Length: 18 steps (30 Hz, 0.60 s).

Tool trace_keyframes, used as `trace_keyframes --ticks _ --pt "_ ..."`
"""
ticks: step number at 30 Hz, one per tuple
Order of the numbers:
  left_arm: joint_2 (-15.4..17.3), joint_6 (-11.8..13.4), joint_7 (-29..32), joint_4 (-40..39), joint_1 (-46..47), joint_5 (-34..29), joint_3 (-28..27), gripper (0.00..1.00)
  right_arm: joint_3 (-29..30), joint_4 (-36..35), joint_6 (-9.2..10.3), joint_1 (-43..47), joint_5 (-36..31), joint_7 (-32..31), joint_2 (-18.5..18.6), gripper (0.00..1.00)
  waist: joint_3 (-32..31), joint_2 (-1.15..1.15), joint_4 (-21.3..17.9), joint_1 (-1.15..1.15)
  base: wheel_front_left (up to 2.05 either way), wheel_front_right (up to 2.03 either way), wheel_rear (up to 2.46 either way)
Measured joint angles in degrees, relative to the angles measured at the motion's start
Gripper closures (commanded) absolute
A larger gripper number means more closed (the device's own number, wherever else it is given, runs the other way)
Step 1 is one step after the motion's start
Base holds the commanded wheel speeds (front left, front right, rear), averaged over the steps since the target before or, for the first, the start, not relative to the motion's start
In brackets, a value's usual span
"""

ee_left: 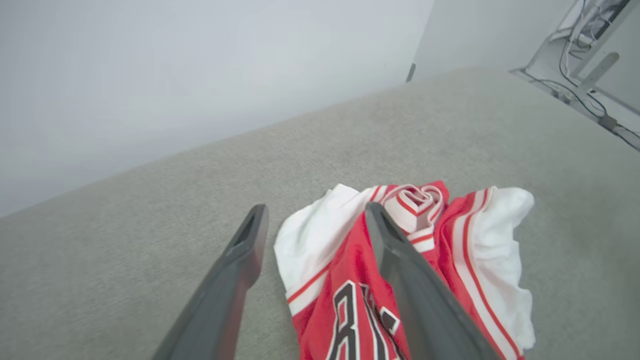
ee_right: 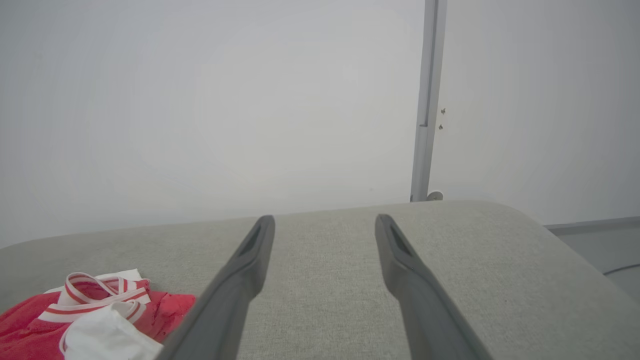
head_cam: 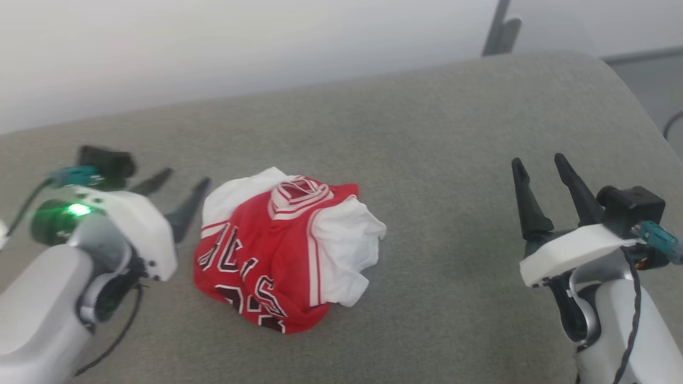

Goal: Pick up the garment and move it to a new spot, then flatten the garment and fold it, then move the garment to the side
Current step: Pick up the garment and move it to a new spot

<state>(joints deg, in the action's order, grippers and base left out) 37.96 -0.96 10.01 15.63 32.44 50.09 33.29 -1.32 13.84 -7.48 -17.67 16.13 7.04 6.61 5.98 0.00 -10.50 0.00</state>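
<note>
The garment (head_cam: 283, 248) lies crumpled in a heap on the grey padded surface (head_cam: 427, 133), red with white sleeves, a striped collar on top and dark lettering on the front. My left gripper (head_cam: 179, 184) is open just left of the heap, fingers pointing at its white sleeve, holding nothing. In the left wrist view the garment (ee_left: 465, 250) lies under and beyond the open left gripper (ee_left: 315, 212), one finger over the red cloth. My right gripper (head_cam: 536, 162) stands open far to the right, well apart from the cloth. The right wrist view shows the right gripper (ee_right: 325, 222) open, garment (ee_right: 95, 320) at lower left.
The grey surface (ee_right: 325, 280) ends at a pale wall (head_cam: 213, 48) behind and rounds off at the far right corner. A grey upright post (ee_right: 427, 100) stands behind that corner. Cables and a metal frame (ee_left: 585, 55) lie beyond the right edge.
</note>
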Motion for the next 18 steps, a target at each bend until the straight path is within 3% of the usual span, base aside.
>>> trace_keyframes --ticks 9,18 --pt "4.0 1.8 -12.1 -1.4 -8.3 1.8 -6.8 0.0 1.9 -0.6 -0.01 2.6 -0.1 -1.0 1.2 0.0 -3.1 0.0 4.4 0.0 0.0 0.0 0.0" --pt "5.7 3.7 -23.4 -1.7 -19.4 4.1 -14.2 0.0 4.1 -2.1 0.0 5.5 -0.5 -1.6 1.6 0.0 -5.3 0.0 8.8 0.0 0.0 0.0 0.0"
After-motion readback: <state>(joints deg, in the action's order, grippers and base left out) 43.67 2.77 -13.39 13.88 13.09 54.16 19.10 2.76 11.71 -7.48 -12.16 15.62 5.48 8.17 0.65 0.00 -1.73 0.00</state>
